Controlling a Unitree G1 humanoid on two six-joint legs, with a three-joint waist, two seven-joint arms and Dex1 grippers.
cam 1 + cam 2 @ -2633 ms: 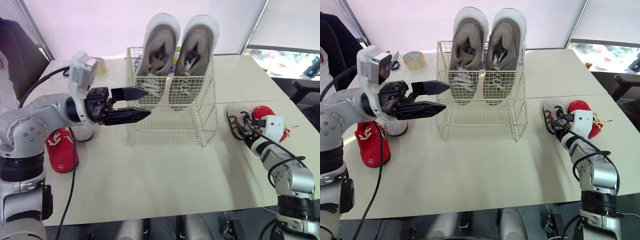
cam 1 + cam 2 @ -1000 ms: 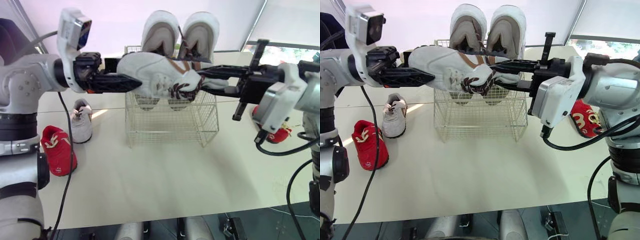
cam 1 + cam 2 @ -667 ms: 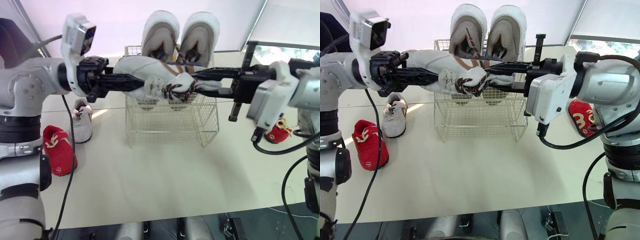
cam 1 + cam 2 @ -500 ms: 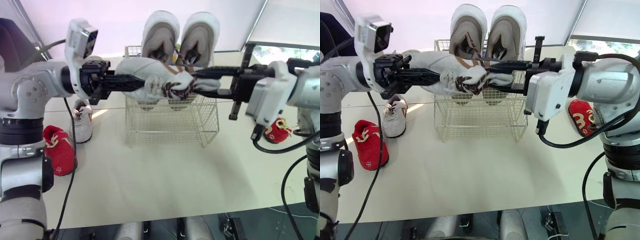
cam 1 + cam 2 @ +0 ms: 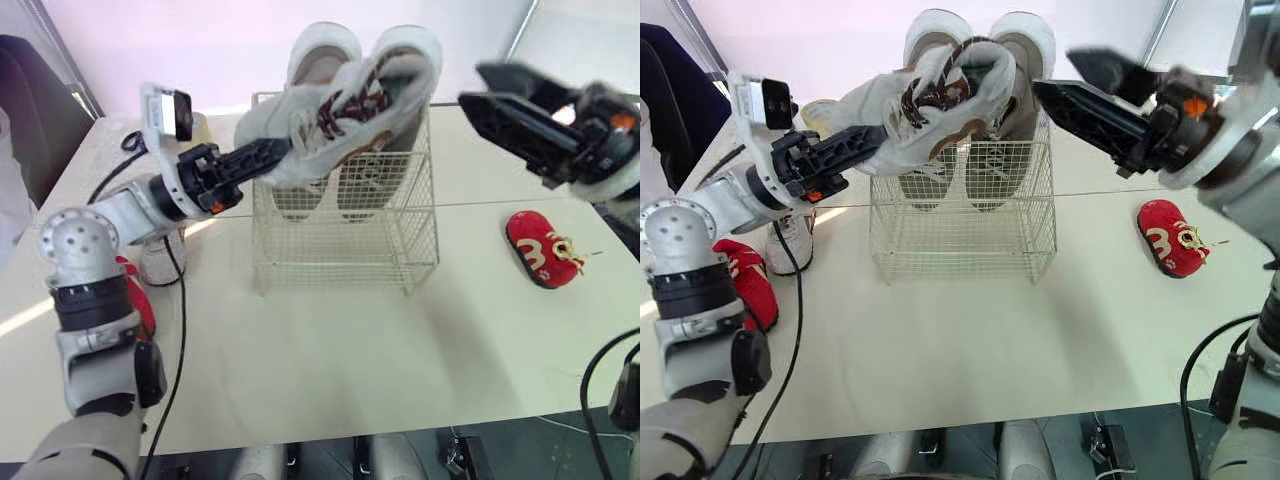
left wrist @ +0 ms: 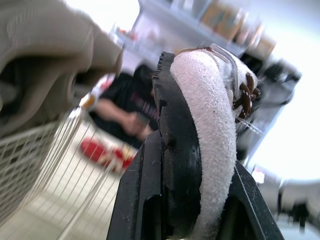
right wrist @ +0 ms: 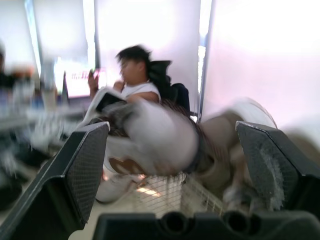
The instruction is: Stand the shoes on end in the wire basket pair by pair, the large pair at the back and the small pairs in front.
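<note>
Left claw [image 5: 272,153]: pinching the near end of a white shoe [image 5: 340,100], brown laces. In the left wrist view the black sole and fuzzy white upper sit squeezed between the fingers [image 6: 135,200]. The shoe is held aloft and tilted, its far end raised. It hangs above the basket [image 5: 340,245] rim, in front of the large pair [image 5: 318,50]. Whether it touches that pair, cannot tell.

Right claw [image 5: 472,87]: spread wide, nothing in it. It is raised to the right of the basket top and points toward the white shoe, apart from it. The right wrist view has both fingers far apart with the shoe blurred between and beyond them, and a seated person [image 7: 132,75] behind.

Basket: on the table [image 5: 330,360], mid-back. The large pair stands on end along its back wall, heels up past the rim. The front of the basket has no shoes standing in it.

On the table: one red shoe [image 5: 540,250] to the right of the basket, well apart. Another red shoe [image 5: 745,280] and a second white shoe [image 5: 790,240] lie to the left, near the left arm. A tape roll [image 5: 815,110] sits at the back left.
</note>
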